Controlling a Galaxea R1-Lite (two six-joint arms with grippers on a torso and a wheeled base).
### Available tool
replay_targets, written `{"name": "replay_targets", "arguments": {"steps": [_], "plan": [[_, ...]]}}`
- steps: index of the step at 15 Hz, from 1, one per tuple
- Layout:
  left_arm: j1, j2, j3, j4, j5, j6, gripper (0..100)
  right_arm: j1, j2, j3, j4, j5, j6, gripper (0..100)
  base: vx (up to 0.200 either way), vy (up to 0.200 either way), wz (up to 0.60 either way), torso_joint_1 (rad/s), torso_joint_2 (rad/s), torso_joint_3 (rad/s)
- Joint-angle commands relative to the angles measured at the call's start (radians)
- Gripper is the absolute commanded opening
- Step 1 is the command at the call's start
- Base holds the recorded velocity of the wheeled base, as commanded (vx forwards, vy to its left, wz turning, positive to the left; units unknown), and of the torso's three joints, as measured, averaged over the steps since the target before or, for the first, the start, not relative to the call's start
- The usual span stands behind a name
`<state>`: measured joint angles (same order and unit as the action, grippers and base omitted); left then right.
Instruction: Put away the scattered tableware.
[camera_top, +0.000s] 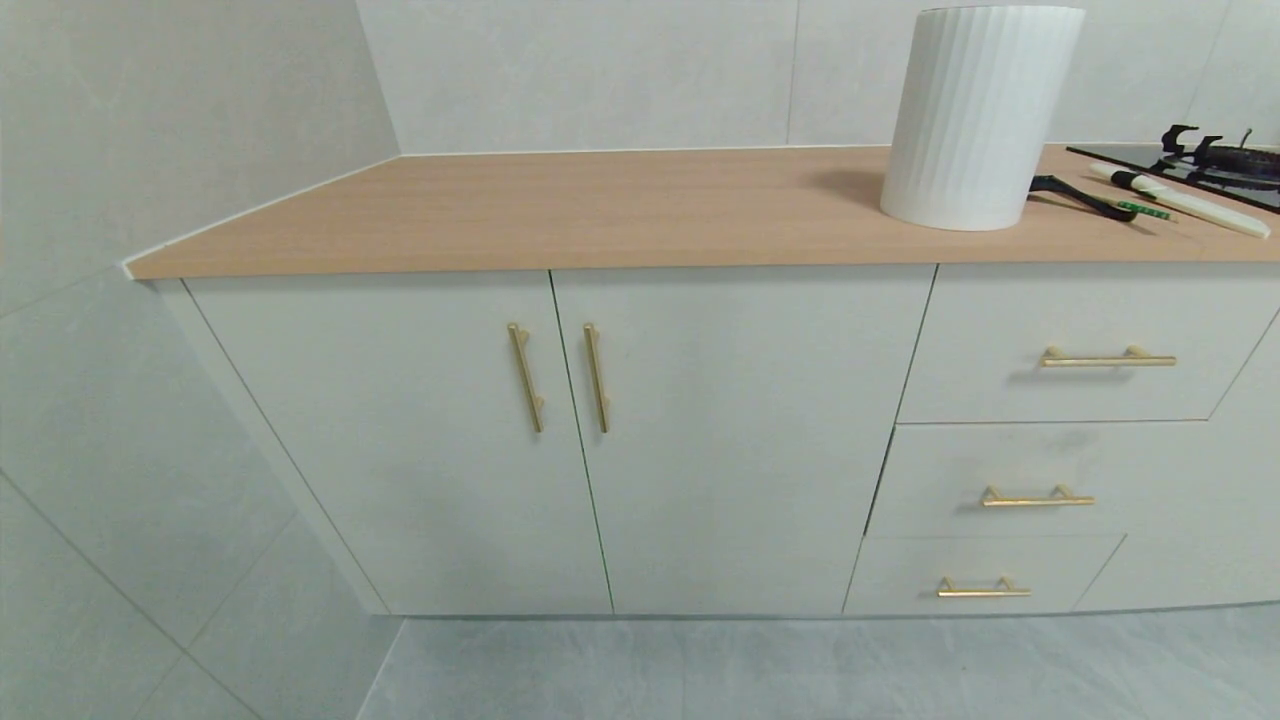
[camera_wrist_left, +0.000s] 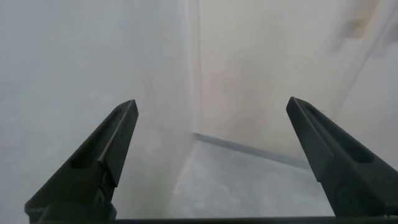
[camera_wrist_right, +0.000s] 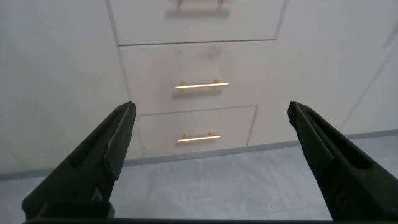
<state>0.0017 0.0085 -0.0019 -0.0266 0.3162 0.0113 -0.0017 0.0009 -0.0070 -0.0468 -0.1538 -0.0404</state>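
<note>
Right tool (camera_wrist_right: 210, 107) gapes before the drawers (camera_wrist_right: 199, 68), utensils (camera_top: 1200, 208) above on countertop (camera_top: 550, 210).

Head camera: looks forward and down at the countertop (camera_top: 520, 205) from mid-range. Right wrist camera: set low, looks past the right gripper (camera_wrist_right: 211, 104) at the near lower drawers (camera_wrist_right: 198, 74), which the head view shares. Left wrist camera: set low, looks past the left gripper (camera_wrist_left: 211, 101) toward the floor (camera_wrist_left: 249, 180).
</note>
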Motion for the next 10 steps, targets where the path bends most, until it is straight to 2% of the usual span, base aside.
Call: {"name": "replay_targets", "arguments": {"steps": [1,3,5,10], "plan": [[0.003,-0.009,0.000,0.001,-0.071,-0.004,100,0.000,0.001,0.004,-0.001,0.023,0.002,100,0.000,0.000,0.00,0.000,0.00,0.000],[0.003,-0.009,0.002,0.019,-0.255,-0.002,100,0.000,0.001,0.004,-0.001,0.056,0.002,100,0.000,0.000,0.00,0.000,0.00,0.000],[0.003,-0.009,0.002,0.030,-0.262,-0.002,100,0.002,0.002,0.002,0.061,0.112,0.010,100,0.000,0.000,0.00,0.000,0.00,0.000],[0.003,-0.009,0.002,0.025,-0.262,-0.017,100,0.002,0.001,0.004,0.048,0.120,0.025,100,0.000,0.000,0.00,0.000,0.00,0.000]]}}
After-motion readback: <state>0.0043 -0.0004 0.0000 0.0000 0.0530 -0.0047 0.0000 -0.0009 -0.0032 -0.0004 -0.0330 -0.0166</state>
